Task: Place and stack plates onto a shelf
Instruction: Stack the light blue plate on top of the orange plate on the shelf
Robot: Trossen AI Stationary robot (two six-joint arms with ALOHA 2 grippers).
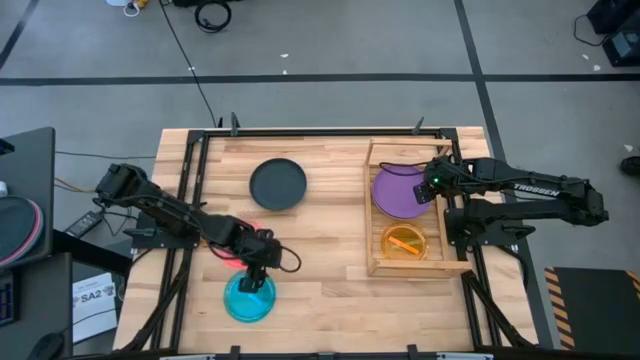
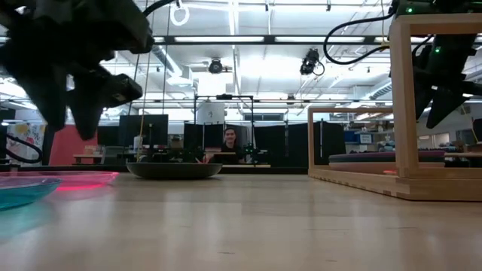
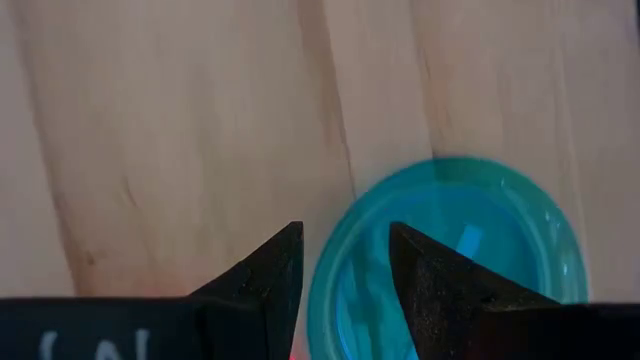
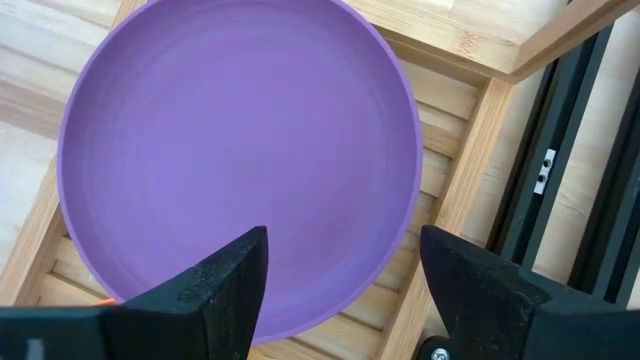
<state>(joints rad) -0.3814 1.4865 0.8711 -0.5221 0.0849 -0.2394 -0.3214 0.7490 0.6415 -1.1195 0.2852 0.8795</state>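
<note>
Seen from above, the cyan plate [image 1: 248, 297] lies near the table's front edge, with the left gripper [image 1: 256, 281] directly over its rim. A red-pink plate [image 1: 232, 251] shows just behind that arm, and a dark teal plate [image 1: 278, 184] sits farther back. To the right, the shelf [image 1: 372, 240] holds a purple plate [image 1: 400, 191] and an orange plate [image 1: 405, 241]; the right gripper [image 1: 432, 188] hovers at the purple plate's edge. At table height, the cyan plate [image 2: 22, 188] lies beneath the left gripper [image 2: 68, 98]. From the left wrist, the fingers [image 3: 262, 280] stand narrowly parted astride the cyan plate's [image 3: 470, 250] rim. From the right wrist, the fingers [image 4: 225, 280] spread wide over the purple plate [image 4: 240, 150], holding nothing.
</note>
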